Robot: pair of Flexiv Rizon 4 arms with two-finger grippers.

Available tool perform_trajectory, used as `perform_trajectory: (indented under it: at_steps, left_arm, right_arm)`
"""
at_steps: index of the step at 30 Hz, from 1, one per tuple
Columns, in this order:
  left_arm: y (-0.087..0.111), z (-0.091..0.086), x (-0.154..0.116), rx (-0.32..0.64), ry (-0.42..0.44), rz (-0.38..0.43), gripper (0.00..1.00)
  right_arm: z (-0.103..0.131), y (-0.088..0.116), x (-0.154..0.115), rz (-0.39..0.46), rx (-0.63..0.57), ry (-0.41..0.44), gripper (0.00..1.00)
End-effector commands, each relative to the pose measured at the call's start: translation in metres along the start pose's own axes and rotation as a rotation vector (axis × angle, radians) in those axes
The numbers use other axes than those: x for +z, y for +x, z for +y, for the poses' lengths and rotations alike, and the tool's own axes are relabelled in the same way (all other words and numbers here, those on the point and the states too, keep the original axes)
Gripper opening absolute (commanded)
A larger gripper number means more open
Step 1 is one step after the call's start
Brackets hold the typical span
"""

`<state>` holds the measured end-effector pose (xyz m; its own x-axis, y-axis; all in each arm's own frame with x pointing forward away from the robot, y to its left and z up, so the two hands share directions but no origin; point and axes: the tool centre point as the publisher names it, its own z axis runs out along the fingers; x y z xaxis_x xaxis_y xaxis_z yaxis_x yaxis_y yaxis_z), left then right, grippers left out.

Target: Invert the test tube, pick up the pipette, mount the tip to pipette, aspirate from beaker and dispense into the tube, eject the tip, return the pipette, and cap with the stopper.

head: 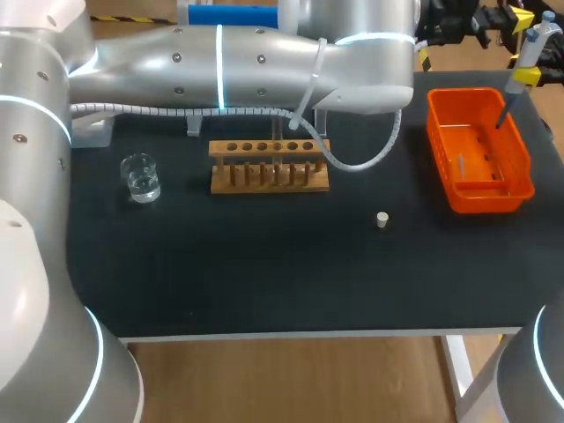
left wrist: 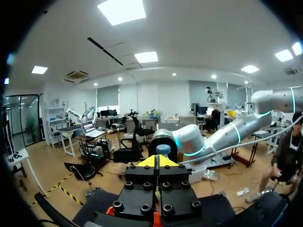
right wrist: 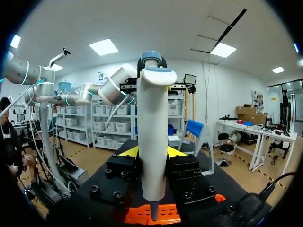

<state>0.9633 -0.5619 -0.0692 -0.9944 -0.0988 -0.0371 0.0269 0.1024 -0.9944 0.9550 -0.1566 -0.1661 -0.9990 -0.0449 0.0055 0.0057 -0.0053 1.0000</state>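
Matt wooden rack (head: 269, 181), clear glass beaker (head: 141, 179), glossy orange plastic bin (head: 490, 201), matt black tabletop (head: 264, 264).

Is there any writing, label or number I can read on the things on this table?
None can be read.
No text shows on the beaker, the wooden rack, the orange basket or the stopper.
Any print on the pipette is too small to make out.

Bright, even overhead light, soft glare on left arm (head: 176, 57).
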Motion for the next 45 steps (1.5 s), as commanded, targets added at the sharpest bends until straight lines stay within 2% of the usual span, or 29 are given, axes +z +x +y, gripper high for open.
perform_trajectory:
  at_steps: [1,6,11,22,28,36,45]
  left_arm:
    - [0.0,-0.013,-0.015,0.01,-0.024,0.026,1.0]
    - [0.002,-0.025,-0.021,0.063,-0.007,0.079,1.0]
    - [0.001,-0.032,-0.028,0.083,-0.023,0.167,1.0]
    - [0.003,-0.032,-0.056,0.094,-0.009,0.269,1.0]
    - [0.017,-0.025,-0.073,0.098,-0.006,0.259,1.0]
    - [0.045,-0.009,-0.102,0.071,-0.003,0.179,1.0]
    - [0.076,0.002,-0.121,0.054,0.01,0.11,1.0]
  right_arm:
    - [0.001,-0.001,0.0,0.001,0.0,0.003,0.0]
    - [0.001,-0.001,0.0,0.001,0.0,0.003,0.0]
    - [0.001,-0.001,0.0,0.001,0.0,0.003,0.0]
    - [0.001,-0.001,0.0,0.001,0.0,0.003,0.0]
    - [0.001,-0.001,0.0,0.001,0.0,0.003,0.0]
    - [0.001,-0.001,0.0,0.001,0.0,0.003,0.0]
    - [0.001,-0.001,0.0,0.001,0.0,0.003,0.0]
